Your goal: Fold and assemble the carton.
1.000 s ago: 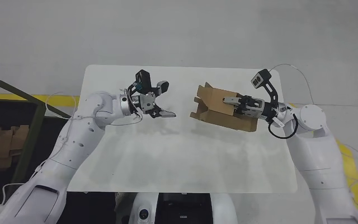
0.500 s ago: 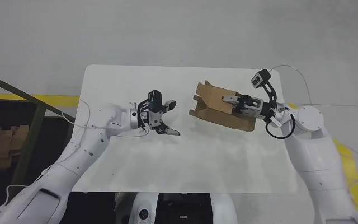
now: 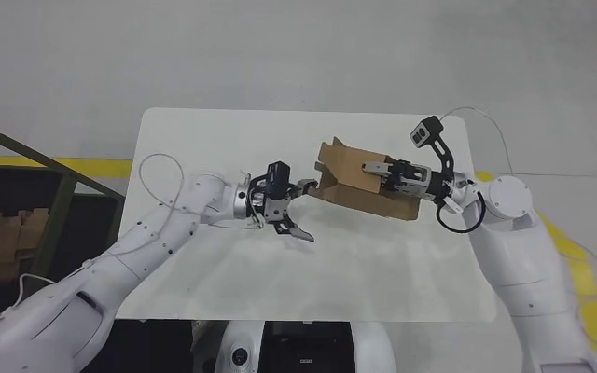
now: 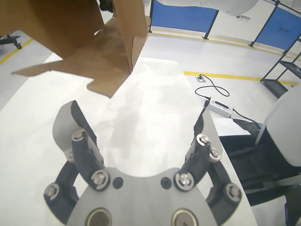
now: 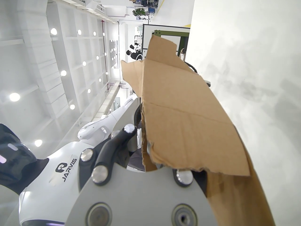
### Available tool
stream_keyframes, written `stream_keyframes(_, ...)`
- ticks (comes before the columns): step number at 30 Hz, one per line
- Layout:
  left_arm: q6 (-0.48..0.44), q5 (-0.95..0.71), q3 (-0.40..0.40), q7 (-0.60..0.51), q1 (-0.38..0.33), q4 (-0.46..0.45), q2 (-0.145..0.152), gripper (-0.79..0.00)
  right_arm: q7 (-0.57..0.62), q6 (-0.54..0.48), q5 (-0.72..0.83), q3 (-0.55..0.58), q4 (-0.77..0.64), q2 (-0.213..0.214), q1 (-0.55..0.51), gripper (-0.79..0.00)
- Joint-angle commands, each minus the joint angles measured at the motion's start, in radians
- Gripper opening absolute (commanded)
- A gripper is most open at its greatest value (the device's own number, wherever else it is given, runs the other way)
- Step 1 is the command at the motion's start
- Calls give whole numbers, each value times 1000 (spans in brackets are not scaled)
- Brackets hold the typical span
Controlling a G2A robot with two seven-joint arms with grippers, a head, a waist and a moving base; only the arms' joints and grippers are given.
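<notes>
Bare tabletop (image 4: 150,95) is left free between and beneath the spread left fingers (image 4: 68,121), whereas the way straight ahead of them is barred by the carton (image 4: 70,22), whose loose flaps hang just beyond them and whose far end is clamped by the right fingers (image 3: 375,169).

Carton (image 3: 359,177): brown cardboard, matt, rough torn edges. Surface (image 3: 373,270): white, smooth, faint sheen. Left pincer (image 4: 137,110): brushed grey metal, black ribbed pads (image 4: 78,115).

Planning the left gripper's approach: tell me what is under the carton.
White table shows beneath the carton; its hanging flaps cover the part farther back.
</notes>
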Motion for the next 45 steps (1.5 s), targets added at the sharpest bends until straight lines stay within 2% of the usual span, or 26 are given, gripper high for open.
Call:
stream_keyframes(1,0,35,28,54,-19,9,-1,0,1,-3,3,-5,6,-1,2,-785)
stream_keyframes(10,0,94,123,172,-90,42,-15,0,7,-15,11,-13,13,-1,5,-785)
stream_keyframes(18,0,133,145,248,-123,47,-21,0,8,-20,9,-20,10,-1,2,-785)
stream_keyframes(45,0,104,121,191,-138,75,-54,0,17,-19,-16,-43,-18,1,-1,-785)
